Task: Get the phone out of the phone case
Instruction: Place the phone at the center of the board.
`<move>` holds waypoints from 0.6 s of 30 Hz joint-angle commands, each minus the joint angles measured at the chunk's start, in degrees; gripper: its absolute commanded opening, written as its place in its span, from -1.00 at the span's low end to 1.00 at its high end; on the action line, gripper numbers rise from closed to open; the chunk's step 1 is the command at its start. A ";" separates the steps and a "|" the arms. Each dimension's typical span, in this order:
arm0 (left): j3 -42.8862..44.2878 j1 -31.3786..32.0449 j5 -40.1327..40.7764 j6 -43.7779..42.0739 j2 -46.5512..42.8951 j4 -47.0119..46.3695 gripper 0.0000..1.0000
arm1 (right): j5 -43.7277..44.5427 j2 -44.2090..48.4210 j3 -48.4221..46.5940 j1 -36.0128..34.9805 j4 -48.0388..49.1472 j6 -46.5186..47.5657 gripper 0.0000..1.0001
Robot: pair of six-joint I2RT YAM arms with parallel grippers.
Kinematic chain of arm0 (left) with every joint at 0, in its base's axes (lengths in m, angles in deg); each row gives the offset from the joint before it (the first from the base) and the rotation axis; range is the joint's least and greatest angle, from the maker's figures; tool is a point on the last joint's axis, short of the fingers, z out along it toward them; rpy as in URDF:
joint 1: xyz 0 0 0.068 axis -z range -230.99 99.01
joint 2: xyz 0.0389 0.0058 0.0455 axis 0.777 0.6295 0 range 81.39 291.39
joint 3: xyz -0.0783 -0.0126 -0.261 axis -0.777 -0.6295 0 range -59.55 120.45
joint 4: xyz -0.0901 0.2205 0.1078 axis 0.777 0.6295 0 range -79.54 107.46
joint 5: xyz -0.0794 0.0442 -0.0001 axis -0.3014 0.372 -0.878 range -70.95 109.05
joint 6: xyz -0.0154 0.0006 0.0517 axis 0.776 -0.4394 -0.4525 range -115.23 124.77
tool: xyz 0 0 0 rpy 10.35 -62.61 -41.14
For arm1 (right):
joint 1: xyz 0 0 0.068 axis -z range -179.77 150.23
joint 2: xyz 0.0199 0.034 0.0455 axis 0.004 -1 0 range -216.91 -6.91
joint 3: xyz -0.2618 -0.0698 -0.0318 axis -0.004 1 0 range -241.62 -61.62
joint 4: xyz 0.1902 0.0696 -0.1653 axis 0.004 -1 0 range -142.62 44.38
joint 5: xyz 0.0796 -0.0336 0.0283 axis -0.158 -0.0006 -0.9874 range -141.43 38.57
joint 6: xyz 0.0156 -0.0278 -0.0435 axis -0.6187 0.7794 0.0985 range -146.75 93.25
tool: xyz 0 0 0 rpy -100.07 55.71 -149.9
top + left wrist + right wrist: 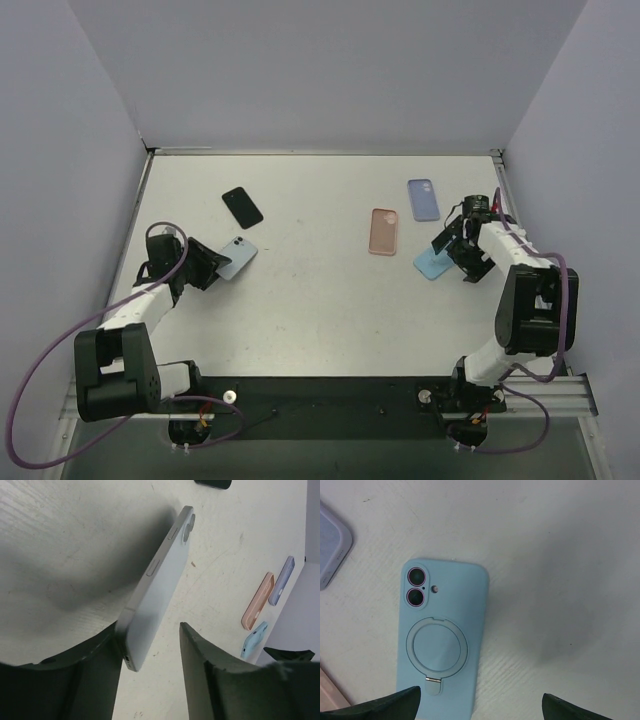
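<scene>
A light-blue phone (238,257) lies at the table's left, at the tips of my left gripper (212,268). In the left wrist view the phone (160,580) is tilted with its near end raised off the table and leans against the left finger (95,670). A clear gap separates it from the other finger (200,660), so my left gripper (150,630) is open. The light-blue phone case (445,630) with a ring stand lies back up on the right. My right gripper (480,707) stands wide open just above it, holding nothing. What is inside the case is hidden.
A black phone (242,207) lies at the back left. A pink case (383,231) and a lavender case (423,199) lie left of and behind the light-blue case (431,264). The lavender case's corner (332,545) shows in the right wrist view. Walls enclose the table on three sides.
</scene>
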 commanded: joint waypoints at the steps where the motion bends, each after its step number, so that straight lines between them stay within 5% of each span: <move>1: 1.91 -0.40 -0.98 -2.60 0.08 2.50 0.27 | -1.74 -1.56 -0.79 -0.32 -0.73 -2.78 1.00; 2: 1.91 -0.40 -1.07 -3.04 -0.18 2.59 0.49 | -2.18 -2.35 -0.88 -0.32 -0.47 -2.87 1.00; 8: 3.75 -0.40 -1.07 -5.76 -1.58 6.98 0.71 | -3.51 -5.43 -2.81 -0.76 0.06 -3.92 1.00; 18: 5.69 -0.32 -0.80 -10.07 -9.66 14.45 0.78 | -2.01 -10.61 -6.59 -3.74 -0.38 -5.07 1.00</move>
